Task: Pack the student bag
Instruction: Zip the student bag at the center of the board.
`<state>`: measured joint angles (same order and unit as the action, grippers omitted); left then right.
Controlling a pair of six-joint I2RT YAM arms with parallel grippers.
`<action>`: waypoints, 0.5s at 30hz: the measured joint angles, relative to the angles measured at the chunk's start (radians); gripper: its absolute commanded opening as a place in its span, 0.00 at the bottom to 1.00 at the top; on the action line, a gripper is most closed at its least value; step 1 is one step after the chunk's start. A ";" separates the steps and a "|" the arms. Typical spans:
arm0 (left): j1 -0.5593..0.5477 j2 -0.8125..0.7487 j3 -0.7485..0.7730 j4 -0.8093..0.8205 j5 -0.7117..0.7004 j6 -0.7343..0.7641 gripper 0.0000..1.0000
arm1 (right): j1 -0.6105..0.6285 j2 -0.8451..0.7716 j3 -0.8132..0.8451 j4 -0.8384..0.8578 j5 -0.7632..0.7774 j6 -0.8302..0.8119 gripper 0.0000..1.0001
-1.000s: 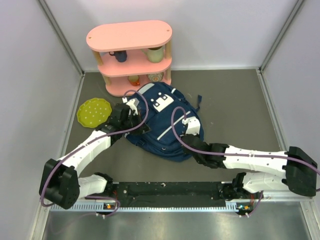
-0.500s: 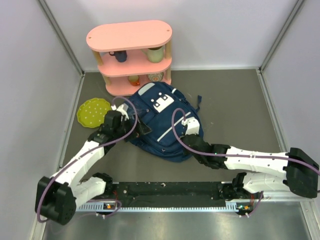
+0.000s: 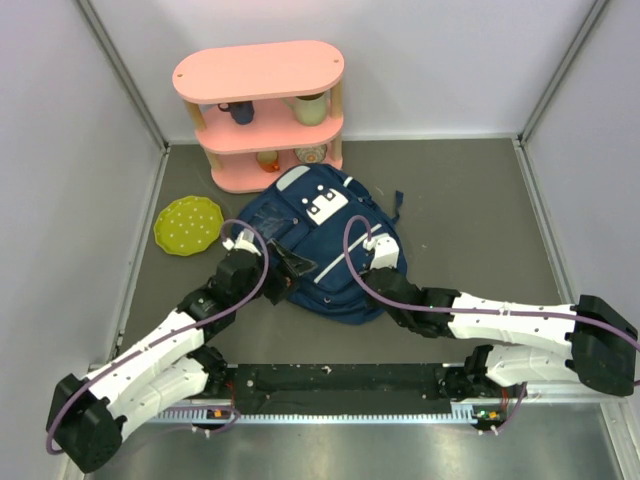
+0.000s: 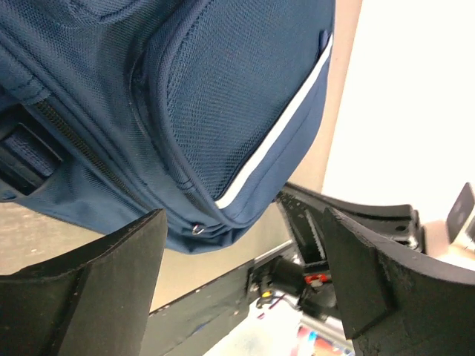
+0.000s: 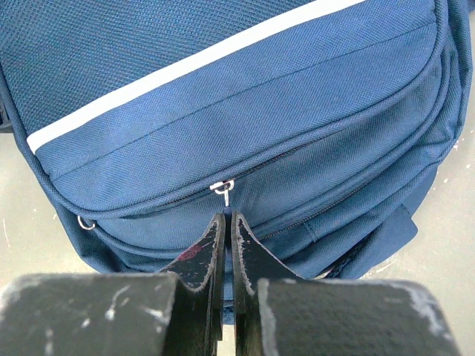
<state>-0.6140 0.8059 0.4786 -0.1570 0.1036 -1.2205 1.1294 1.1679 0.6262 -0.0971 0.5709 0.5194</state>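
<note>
The student bag [image 3: 320, 235] is a navy backpack with a white stripe, lying flat in the middle of the table. My left gripper [image 3: 278, 274] stands open at the bag's near-left edge and holds nothing. In the left wrist view the bag [image 4: 223, 96] hangs just beyond the left gripper [image 4: 243, 230], with a small metal ring [image 4: 196, 228] near the left finger. My right gripper [image 3: 381, 262] sits at the bag's near-right edge. In the right wrist view the right gripper [image 5: 226, 219] is shut on the blue tab of the front pocket's zipper pull [image 5: 223, 190] on the bag [image 5: 223, 96].
A pink three-tier shelf [image 3: 260, 110] with cups stands behind the bag. A yellow-green plate [image 3: 187, 224] lies left of the bag. White walls close in the table on three sides. A black rail [image 3: 330, 380] runs along the near edge between the arm bases.
My left gripper has opened but stayed at the bag's near-left edge. The right gripper stays shut at the zipper.
</note>
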 measured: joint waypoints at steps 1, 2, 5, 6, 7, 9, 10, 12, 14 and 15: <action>-0.009 0.002 -0.003 0.013 -0.016 -0.030 0.87 | 0.000 0.000 0.000 0.000 0.000 0.000 0.00; -0.018 0.006 -0.010 0.027 -0.027 -0.059 0.86 | 0.000 0.000 -0.003 0.003 0.000 0.000 0.00; -0.035 0.031 -0.030 0.062 -0.053 -0.124 0.84 | 0.000 -0.002 -0.011 0.004 -0.001 0.001 0.00; -0.040 0.045 -0.035 0.072 -0.058 -0.144 0.83 | 0.000 -0.002 -0.011 0.003 -0.001 0.002 0.00; -0.047 0.063 -0.039 0.084 -0.068 -0.160 0.82 | 0.000 -0.002 -0.011 0.004 -0.001 0.005 0.00; -0.060 0.094 -0.044 0.106 -0.084 -0.184 0.80 | 0.000 -0.003 -0.011 0.005 -0.001 0.005 0.00; -0.068 0.108 -0.045 0.119 -0.092 -0.195 0.77 | 0.000 -0.003 -0.011 0.004 -0.001 0.006 0.00; -0.077 0.131 -0.048 0.156 -0.105 -0.211 0.70 | 0.000 -0.003 -0.011 0.005 -0.001 0.007 0.00; -0.082 0.150 -0.050 0.188 -0.116 -0.224 0.64 | 0.000 -0.003 -0.011 0.004 -0.001 0.008 0.00; -0.082 0.161 -0.050 0.203 -0.121 -0.227 0.62 | 0.000 -0.003 -0.011 0.005 -0.001 0.008 0.00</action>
<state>-0.6956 0.9672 0.4290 0.0460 -0.0170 -1.4479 1.1290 1.1648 0.6147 -0.0925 0.5697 0.5270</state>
